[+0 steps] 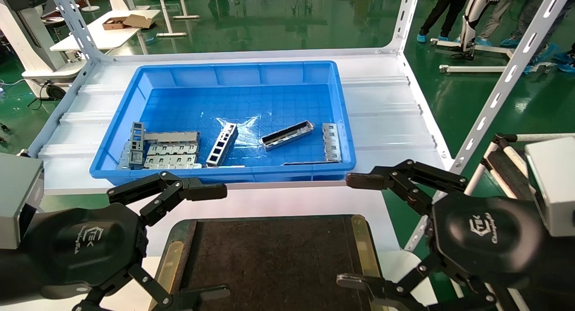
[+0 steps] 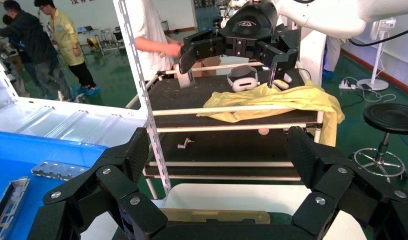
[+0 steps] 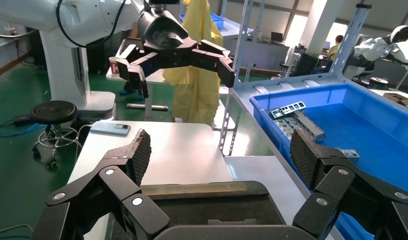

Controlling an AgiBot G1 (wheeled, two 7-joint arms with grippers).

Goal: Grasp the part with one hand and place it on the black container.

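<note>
The part (image 1: 286, 135), a narrow grey trough-shaped bar, lies at an angle in the right half of the blue bin (image 1: 134, 84). The black container (image 1: 269, 257), with a brass strip (image 1: 363, 246) along each side, lies at the near edge between both grippers. My left gripper (image 1: 211, 243) is open and empty over the container's left side. My right gripper (image 1: 355, 232) is open and empty over its right side. In the left wrist view the left gripper (image 2: 219, 155) holds nothing. In the right wrist view the right gripper (image 3: 222, 155) holds nothing above the container (image 3: 207, 210).
The bin also holds a ladder-like bar (image 1: 222, 144), a stack of slotted plates (image 1: 173, 154) at the left and a slotted plate (image 1: 331, 142) at the right. White rack uprights (image 1: 498, 91) stand at the shelf corners. A cart (image 2: 232, 125) with a yellow cloth stands to the right.
</note>
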